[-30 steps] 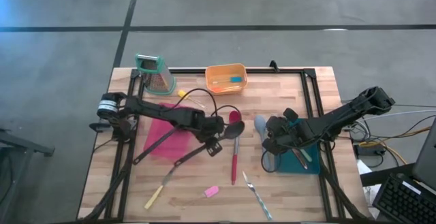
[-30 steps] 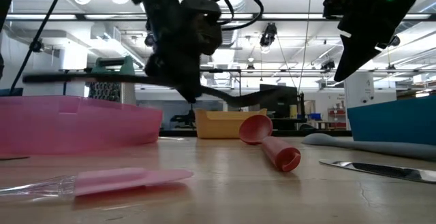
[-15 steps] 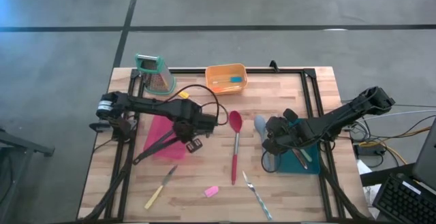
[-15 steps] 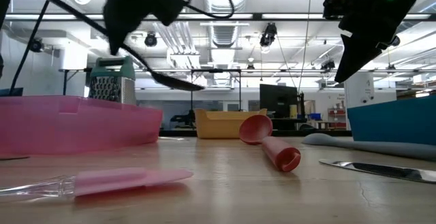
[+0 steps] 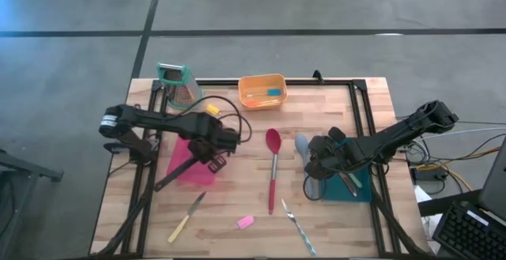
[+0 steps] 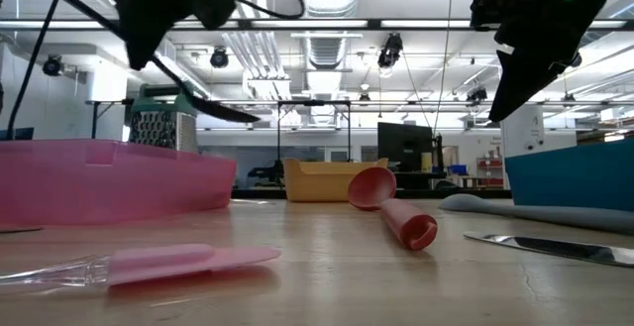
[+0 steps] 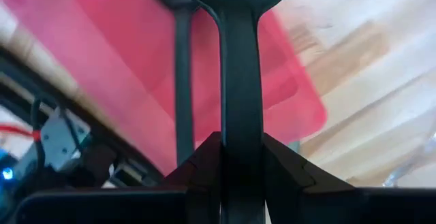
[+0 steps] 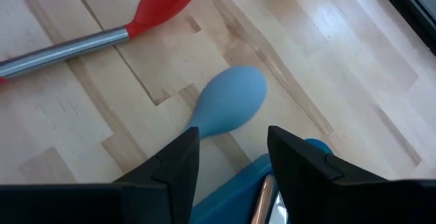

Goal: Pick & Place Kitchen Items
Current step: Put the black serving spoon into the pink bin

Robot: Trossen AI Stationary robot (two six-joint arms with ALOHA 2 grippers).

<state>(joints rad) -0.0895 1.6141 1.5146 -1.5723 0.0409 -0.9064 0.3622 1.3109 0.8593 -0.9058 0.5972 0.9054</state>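
Black spoon (image 5: 180, 171), clamped in the left tool (image 5: 212, 145), hangs lengthwise over the pink bin (image 5: 183, 151); right tool (image 5: 315, 163) gapes above pale-blue spoon (image 8: 225, 105).

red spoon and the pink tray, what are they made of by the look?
Red spoon: matte red bowl, probably silicone or plastic, with no glare on it; the mid-handle is brushed grey, likely metal, and the grip end is red again. Pink tray: translucent glossy plastic, judging by the wood grain and frame showing through its wall in the left wrist view.
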